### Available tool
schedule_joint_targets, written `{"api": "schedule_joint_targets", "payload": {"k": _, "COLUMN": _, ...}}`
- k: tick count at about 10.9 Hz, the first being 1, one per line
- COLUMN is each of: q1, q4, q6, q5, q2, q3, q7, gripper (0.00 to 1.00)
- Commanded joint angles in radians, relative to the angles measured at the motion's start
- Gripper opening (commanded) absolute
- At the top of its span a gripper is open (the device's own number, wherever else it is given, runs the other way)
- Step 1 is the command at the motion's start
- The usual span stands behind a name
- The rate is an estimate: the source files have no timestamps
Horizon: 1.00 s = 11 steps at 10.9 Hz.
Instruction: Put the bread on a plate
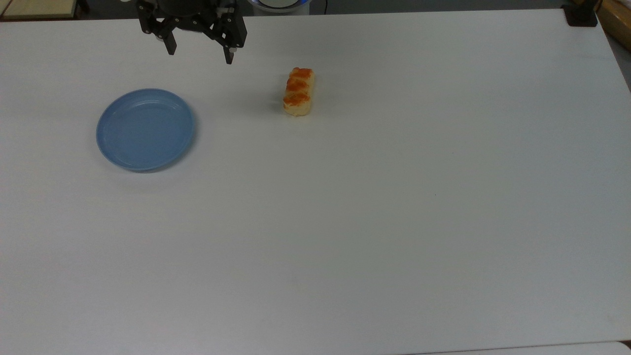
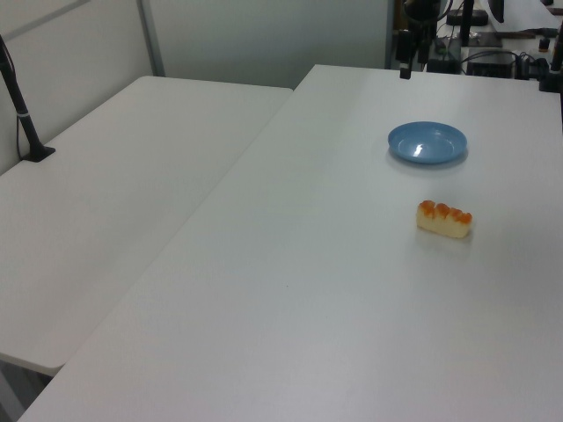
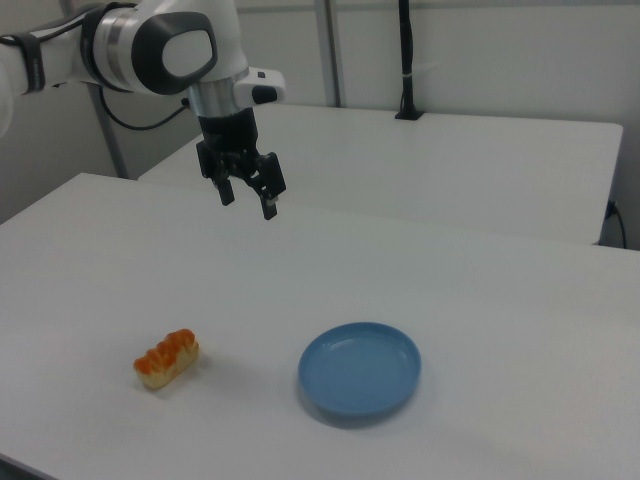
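Note:
The bread (image 1: pixel 298 91) is a small pale loaf with three orange-brown bumps, lying on the white table; it also shows as the bread (image 2: pixel 444 219) and the bread (image 3: pixel 167 359). The light-blue plate (image 1: pixel 145 129) sits bare to the top view's left of the loaf, also seen as the plate (image 2: pixel 427 142) and the plate (image 3: pixel 360 369). My gripper (image 1: pixel 200 56) hangs open in the air above the table's far edge, between plate and bread in the top view, holding nothing. In the right view the gripper (image 3: pixel 248 202) is well above and behind both.
The white table (image 1: pixel 374 222) stretches wide toward the top view's bottom and right. A second white table (image 2: pixel 114 202) adjoins it on the left view's left, with a black clamp post (image 2: pixel 25 114) on it. A black clamp (image 1: pixel 580 15) sits at the top view's far right corner.

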State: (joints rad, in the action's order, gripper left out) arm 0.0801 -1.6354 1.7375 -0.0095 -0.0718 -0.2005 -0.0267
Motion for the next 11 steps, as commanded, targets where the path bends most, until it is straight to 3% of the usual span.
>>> {"api": "schedule_joint_targets", "payload": {"k": 1, "q1": -0.009, "q4": 0.014, "q6": -0.029, "q5": 0.0, "q2": 0.015, "q3": 0.004, "q7": -0.021, "gripper": 1.0}}
{"api": "schedule_joint_targets", "payload": {"k": 11, "q1": -0.009, "q4": 0.014, "q6": -0.018, "q5": -0.001, "q2": 0.009, "q3": 0.003, "q7": -0.01, "gripper": 1.0}}
